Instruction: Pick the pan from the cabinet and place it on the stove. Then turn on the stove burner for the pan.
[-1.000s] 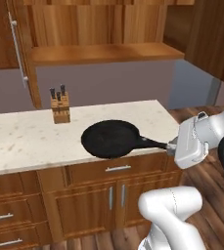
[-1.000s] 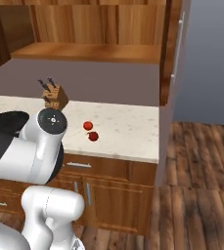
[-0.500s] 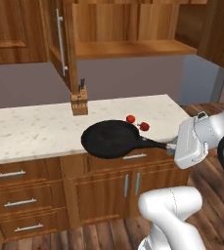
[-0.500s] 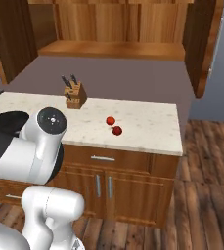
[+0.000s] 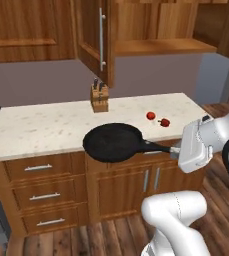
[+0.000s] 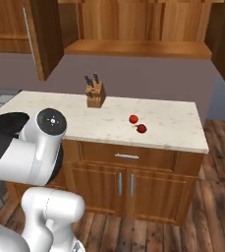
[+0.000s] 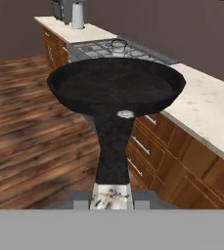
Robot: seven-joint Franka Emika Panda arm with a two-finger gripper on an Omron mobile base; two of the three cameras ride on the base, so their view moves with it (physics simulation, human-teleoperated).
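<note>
Pan was already out of the cabinet when I looked. My gripper was closed tight on the end of its long handle, and the pan hung level in the air in front of the counter, its far side just over the counter's front edge. It was not resting on anything. So I judged the first part, the picking, was done.

The putting down was still left. In the hand view I saw the stove past the pan, with its dark grates, further along the same counter line. The pan was not over it yet. I judged I had to carry the pan that way, set it on a burner, let go, and then turn the knob. I could not see the knobs from here.

I counted what I could see. There was one pan. There was one knife block on the counter, with a few dark handles sticking up; I could not count them for sure. There were two small red things lying close together near the right end of the counter. The cabinet had both doors swung open, and its shelf looked bare. Three drawers sat under the counter on the left, one above the other.
</note>
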